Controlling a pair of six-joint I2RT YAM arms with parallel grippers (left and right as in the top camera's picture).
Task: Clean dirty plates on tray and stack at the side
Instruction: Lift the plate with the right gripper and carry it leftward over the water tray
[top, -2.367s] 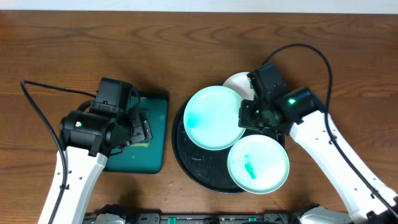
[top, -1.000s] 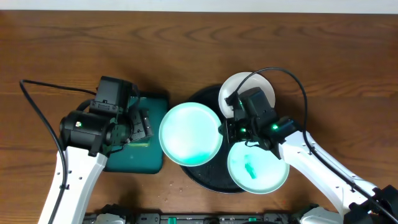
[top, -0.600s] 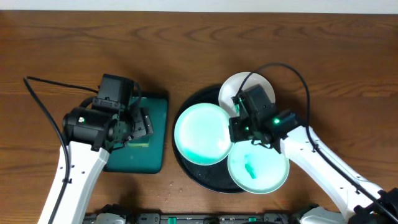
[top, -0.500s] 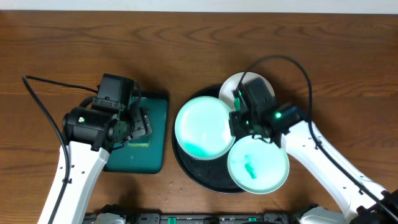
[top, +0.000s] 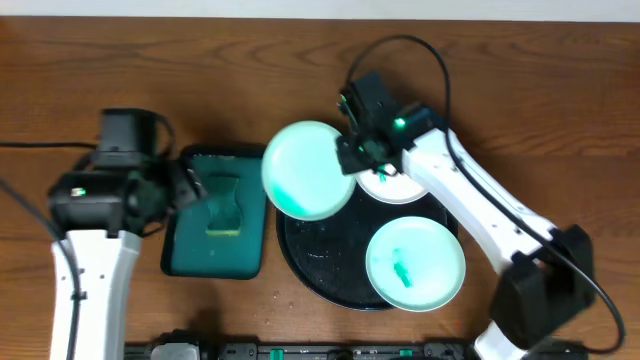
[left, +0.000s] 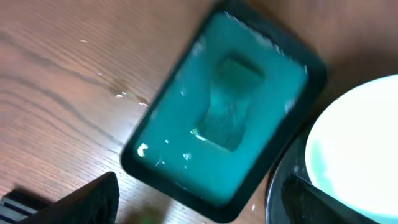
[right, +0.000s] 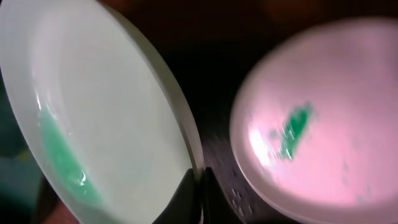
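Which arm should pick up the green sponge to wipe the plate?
Probably left. The left gripper is open high up, to the left of the sponge in the small green tray; the right gripper is shut on the rim of the plate.

In the overhead view, one white plate (top: 392, 192) is mostly hidden under the right arm (top: 470, 200) and the raised plate (top: 305, 170), by which part of the black tray (top: 320, 250) is also covered. In the right wrist view, the smeared plate (right: 317, 118) is blurred. In the left wrist view, the raised plate is cut off by the right edge.
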